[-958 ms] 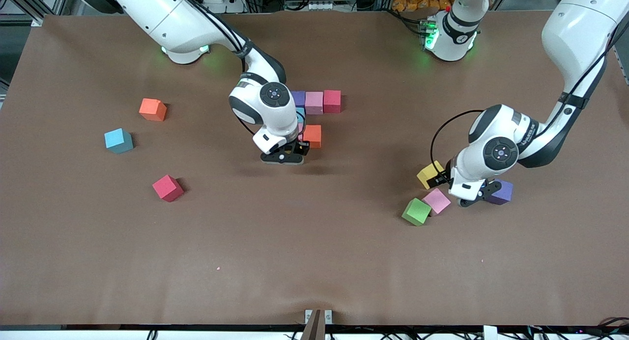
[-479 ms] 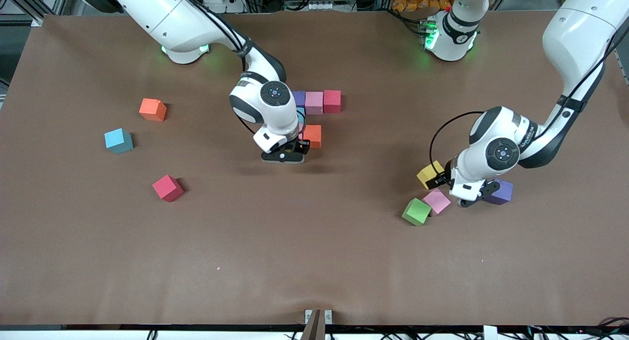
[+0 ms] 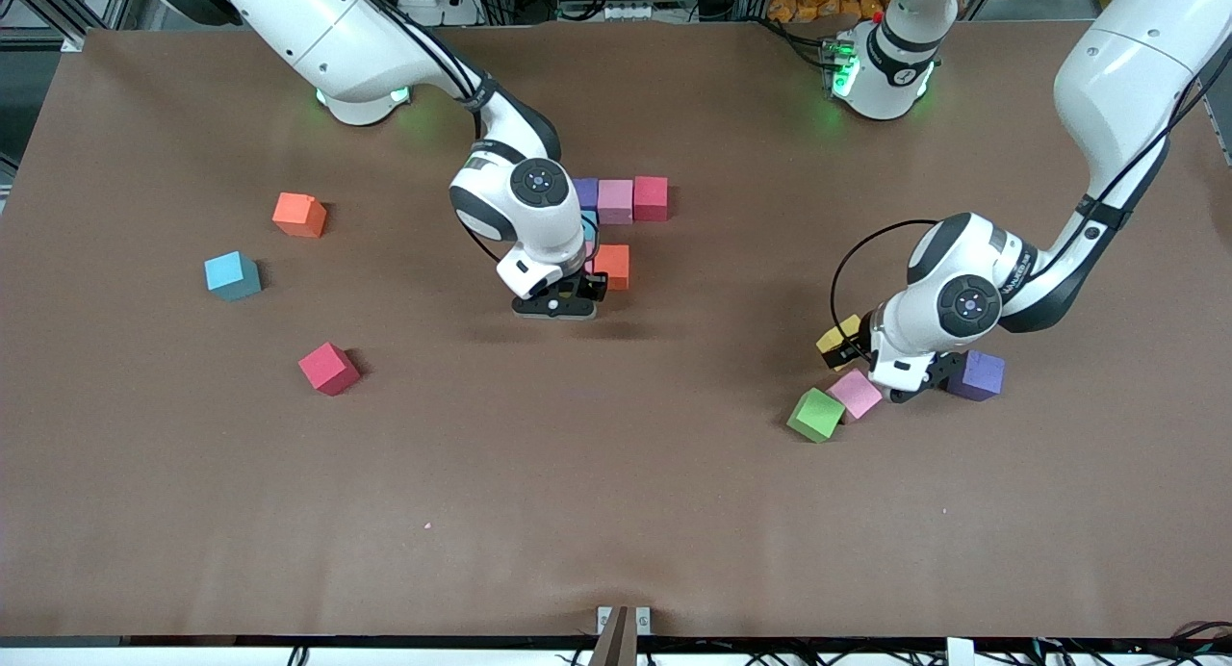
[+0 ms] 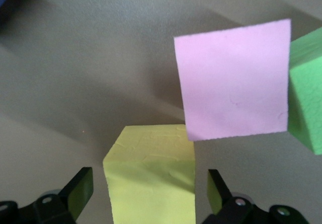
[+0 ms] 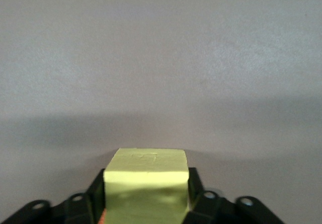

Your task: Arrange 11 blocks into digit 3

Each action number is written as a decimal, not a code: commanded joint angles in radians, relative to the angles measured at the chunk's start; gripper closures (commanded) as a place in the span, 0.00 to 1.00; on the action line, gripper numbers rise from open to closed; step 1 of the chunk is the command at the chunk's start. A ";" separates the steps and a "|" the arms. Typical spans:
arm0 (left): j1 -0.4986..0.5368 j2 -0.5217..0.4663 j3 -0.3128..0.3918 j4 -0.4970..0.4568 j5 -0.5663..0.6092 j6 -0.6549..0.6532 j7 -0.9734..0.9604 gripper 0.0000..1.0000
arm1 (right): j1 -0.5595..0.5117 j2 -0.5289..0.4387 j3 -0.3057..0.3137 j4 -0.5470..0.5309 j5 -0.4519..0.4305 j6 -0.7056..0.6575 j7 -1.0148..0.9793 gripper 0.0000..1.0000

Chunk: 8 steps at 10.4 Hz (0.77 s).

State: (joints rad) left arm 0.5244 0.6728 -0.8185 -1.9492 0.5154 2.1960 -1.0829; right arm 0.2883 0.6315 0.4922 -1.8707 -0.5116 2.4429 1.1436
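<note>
Front view, nearest first: green block (image 3: pixel 815 415) right up against a loose pink block (image 3: pixel 856 394), loose purple block (image 3: pixel 975 374) just beside those, toward the left arm's end of the counter (image 3: pixel 616 512). Loose red block (image 3: pixel 328 368) well apart, toward the right arm's end.

Then the left pincer (image 4: pixel 150 186), spread wide either side of the loose yellow block (image 3: pixel 834 341), clear gaps both sides, nothing gripped. Lining up a pick, by the look of it.

Farther on: loose blue block (image 3: pixel 231 275), then the half-built digit 3 (image 3: pixel 616 225). Right pincer (image 5: pixel 146 199) down beside the digit's orange block (image 3: pixel 612 266), straddling a second yellow block (image 5: pixel 147 166). Can't tell whether clamped or just let go.

Farthest: loose orange block (image 3: pixel 298 214) and the digit's top row, purple block (image 3: pixel 584 192), pink block (image 3: pixel 615 200), red block (image 3: pixel 651 197), all touching in a line.

Handling guess: matte foam cubes, so light, a bit squishy, not slippery, not fragile. Best taken square across two opposite flat faces, gentle squeeze, never corner to corner.

Count: one green, two yellow, two red, two orange, two purple, two pink, one blue. Plus a blue sliver and a pink sliver poking out under the right wrist, probably two more. Fourteen that way, so more than eleven.
</note>
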 commanded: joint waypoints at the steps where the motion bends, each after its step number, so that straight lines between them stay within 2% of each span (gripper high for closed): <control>1: 0.008 0.004 -0.008 -0.033 0.014 0.043 -0.020 0.01 | 0.002 -0.038 -0.001 -0.018 -0.010 0.004 0.021 0.00; 2: 0.008 0.005 -0.007 -0.036 0.015 0.053 -0.020 0.25 | -0.009 -0.065 0.000 -0.012 -0.007 -0.005 0.015 0.00; 3: 0.008 0.005 -0.007 -0.036 0.014 0.053 -0.025 0.44 | -0.018 -0.099 0.000 -0.011 -0.007 -0.005 0.002 0.00; 4: 0.006 0.005 -0.007 -0.034 0.015 0.054 -0.063 0.56 | -0.049 -0.134 0.000 -0.013 -0.005 -0.005 -0.037 0.00; 5: -0.007 0.004 -0.007 -0.028 0.015 0.054 -0.107 0.63 | -0.087 -0.165 -0.001 -0.016 -0.005 -0.015 -0.095 0.00; 8: -0.081 -0.016 -0.008 -0.019 0.015 0.053 -0.297 0.72 | -0.266 -0.225 -0.004 -0.015 -0.002 -0.131 -0.442 0.00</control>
State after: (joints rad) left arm 0.4809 0.6827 -0.8260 -1.9672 0.5154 2.2465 -1.2852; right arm 0.1188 0.4541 0.4788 -1.8556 -0.5115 2.3503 0.8358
